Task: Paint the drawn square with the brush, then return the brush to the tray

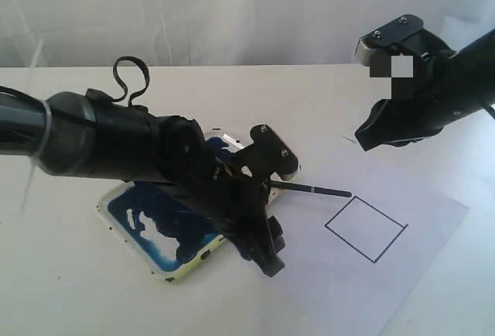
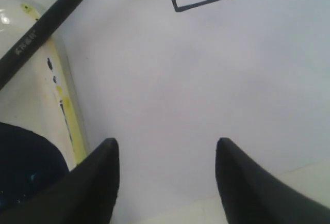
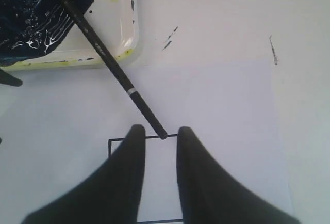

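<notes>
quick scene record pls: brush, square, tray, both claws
brush: lies across the tray rim, handle end out over the paper near the square; not held
drawn square: outline only, unpainted
tray: smeared with blue paint
paper: white sheet under the square
left claw: open, empty, low over the paper beside the tray
right claw: jaws slightly apart, empty, raised above the table
</notes>
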Controlling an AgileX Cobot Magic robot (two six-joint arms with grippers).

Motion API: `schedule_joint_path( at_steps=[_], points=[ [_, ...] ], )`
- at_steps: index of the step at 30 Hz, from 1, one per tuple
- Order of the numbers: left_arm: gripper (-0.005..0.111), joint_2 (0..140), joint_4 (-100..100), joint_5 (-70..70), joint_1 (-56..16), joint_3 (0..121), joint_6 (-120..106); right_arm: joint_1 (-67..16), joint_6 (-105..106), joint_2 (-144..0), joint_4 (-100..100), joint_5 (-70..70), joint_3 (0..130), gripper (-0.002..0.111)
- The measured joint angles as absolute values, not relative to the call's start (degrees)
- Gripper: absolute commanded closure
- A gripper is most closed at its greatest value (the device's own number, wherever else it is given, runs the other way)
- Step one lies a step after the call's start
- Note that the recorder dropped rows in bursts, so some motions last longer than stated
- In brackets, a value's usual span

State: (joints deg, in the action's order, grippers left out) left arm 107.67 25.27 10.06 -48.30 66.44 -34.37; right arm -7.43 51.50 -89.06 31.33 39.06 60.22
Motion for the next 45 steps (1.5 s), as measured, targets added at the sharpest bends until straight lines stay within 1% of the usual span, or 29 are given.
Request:
schedule_joint_path(
  at_steps=[3,5,15,19,22,45],
  points=[
    [0.048,109.0,24.4,9.5,-48.3,66.4,-34.4,-7.4,52.0,-89.5,31.3,38.9,60.2,0.073],
    [0.048,109.6,24.2,9.3,-48.3,66.4,-34.4,-7.4,52.2,-89.5,31.3,38.8,60.2,0.071],
    [0.048,110.4,23.9,8.6,-48.3,66.5,-31.9,-7.4,53.7,-90.6,32.3,38.8,60.2,0.071],
    [0.048,111.3,23.9,8.3,-48.3,66.7,-27.8,-7.4,62.2,-93.8,39.5,41.4,60.2,0.071],
    [0.048,111.5,23.9,8.3,-48.3,66.7,-26.6,-7.5,64.6,-95.4,41.2,41.6,60.2,0.071],
    [0.048,112.4,22.9,7.1,-48.4,67.1,-29.7,-7.7,72.6,-97.2,41.5,41.1,60.2,0.071]
  ],
)
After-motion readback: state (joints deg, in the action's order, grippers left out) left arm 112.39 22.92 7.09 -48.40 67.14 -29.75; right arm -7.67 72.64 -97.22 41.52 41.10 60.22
